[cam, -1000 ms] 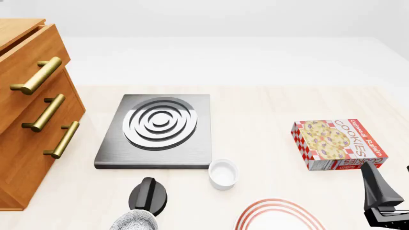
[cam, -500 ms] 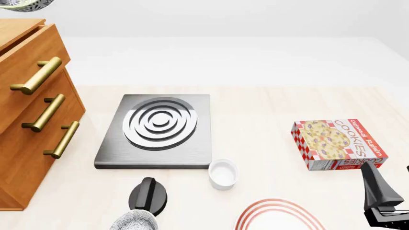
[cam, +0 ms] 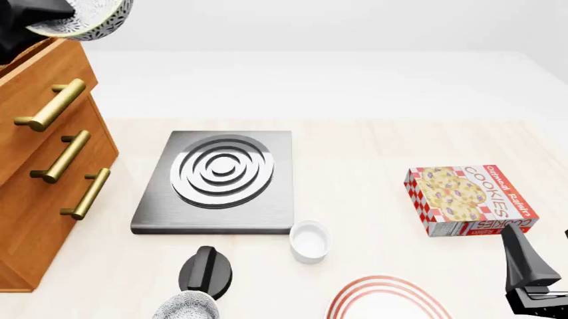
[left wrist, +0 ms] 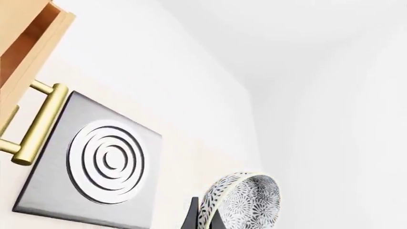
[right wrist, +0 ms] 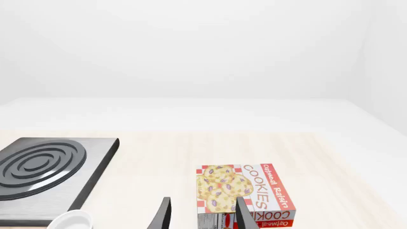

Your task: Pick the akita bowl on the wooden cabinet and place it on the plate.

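Note:
The akita bowl (cam: 89,16), grey-speckled with a pale rim, hangs tilted in the air over the top edge of the wooden cabinet (cam: 44,166) at the far left. My left gripper (cam: 44,23) is shut on its rim. In the left wrist view the bowl (left wrist: 248,202) stands on edge, with the gripper (left wrist: 203,220) pinching its rim. The plate (cam: 387,284), white with red rings, lies at the near edge, partly cut off. My right gripper (cam: 531,269) hovers low at the near right; the right wrist view shows it (right wrist: 203,217) open and holding nothing.
A grey square stove (cam: 217,179) with silver rings lies mid-table. A small white cup (cam: 310,240) sits by its near right corner. A cookie box (cam: 470,199) is on the right. A black rounded object (cam: 206,271) and a speckled round thing (cam: 186,307) sit at the near edge.
The bowl and my left gripper have come into the front view's top left corner, moving right and down. The right arm has not moved.

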Robot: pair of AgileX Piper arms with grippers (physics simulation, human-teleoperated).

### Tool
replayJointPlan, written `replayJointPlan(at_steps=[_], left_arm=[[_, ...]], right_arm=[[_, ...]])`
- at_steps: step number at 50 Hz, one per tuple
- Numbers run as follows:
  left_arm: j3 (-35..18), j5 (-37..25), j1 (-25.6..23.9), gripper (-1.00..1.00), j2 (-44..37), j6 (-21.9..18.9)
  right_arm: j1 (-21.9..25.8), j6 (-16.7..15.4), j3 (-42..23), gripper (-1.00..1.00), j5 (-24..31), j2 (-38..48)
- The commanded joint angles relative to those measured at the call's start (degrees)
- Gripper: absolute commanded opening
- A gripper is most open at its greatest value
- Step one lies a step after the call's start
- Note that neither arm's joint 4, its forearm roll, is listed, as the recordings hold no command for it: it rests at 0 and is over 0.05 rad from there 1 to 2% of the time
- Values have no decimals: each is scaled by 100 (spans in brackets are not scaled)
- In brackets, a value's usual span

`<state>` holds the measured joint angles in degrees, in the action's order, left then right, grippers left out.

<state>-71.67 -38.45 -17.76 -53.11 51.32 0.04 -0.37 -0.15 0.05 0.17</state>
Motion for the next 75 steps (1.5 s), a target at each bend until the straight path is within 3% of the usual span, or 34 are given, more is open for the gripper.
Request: replayJointPlan(at_steps=[1,12,32,75], left_arm=[[292,157,-309,-100,52,196],[784,364,-622,-100,119,511],[1164,504,-1024,-100,128,750],[1545,582,-1622,-100,-239,358]], right_arm=[[0,0,0,100,0,0],[1,0,0,100,-1,-1],[1,0,0,100,0,0],[-1,0,0,100,1,0]])
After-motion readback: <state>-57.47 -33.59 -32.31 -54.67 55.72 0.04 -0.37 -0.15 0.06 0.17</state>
